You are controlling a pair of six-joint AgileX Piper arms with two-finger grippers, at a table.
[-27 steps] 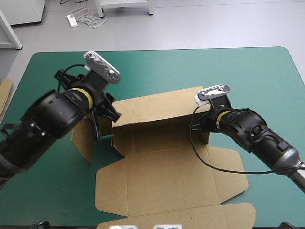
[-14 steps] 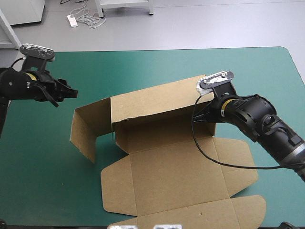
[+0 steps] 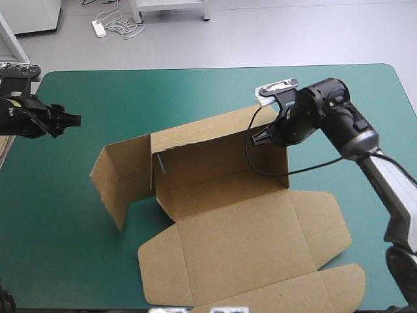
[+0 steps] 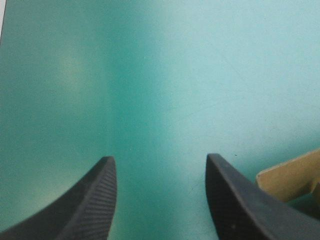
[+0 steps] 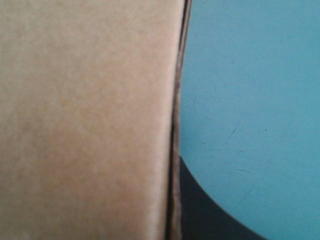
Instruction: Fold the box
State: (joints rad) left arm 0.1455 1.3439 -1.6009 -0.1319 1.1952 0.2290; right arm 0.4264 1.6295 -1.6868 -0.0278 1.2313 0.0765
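Note:
The brown box (image 3: 221,189) lies mid-table with its back wall (image 3: 208,147) raised. A side flap (image 3: 120,176) stands out at its left end, and the lid panel (image 3: 241,248) lies flat toward the front. My right gripper (image 3: 260,138) sits at the back wall's right top corner, shut on the board. In the right wrist view the box (image 5: 85,120) fills about the left half, with one black finger (image 5: 210,215) showing beside its edge. My left gripper (image 3: 68,119) hovers open near the table's left edge, well away from the box. A corner of the box (image 4: 290,175) shows beside its fingers (image 4: 95,200).
Bare teal-green cover (image 3: 365,98) lies behind the box and to its right. More lies between the left gripper and the side flap. A sliver of pale board (image 3: 4,147) shows at the table's left edge.
My left arm has pulled back from the box's left end to the table's far left. The side flap has swung outward. My right arm has risen, staying at the wall's right corner.

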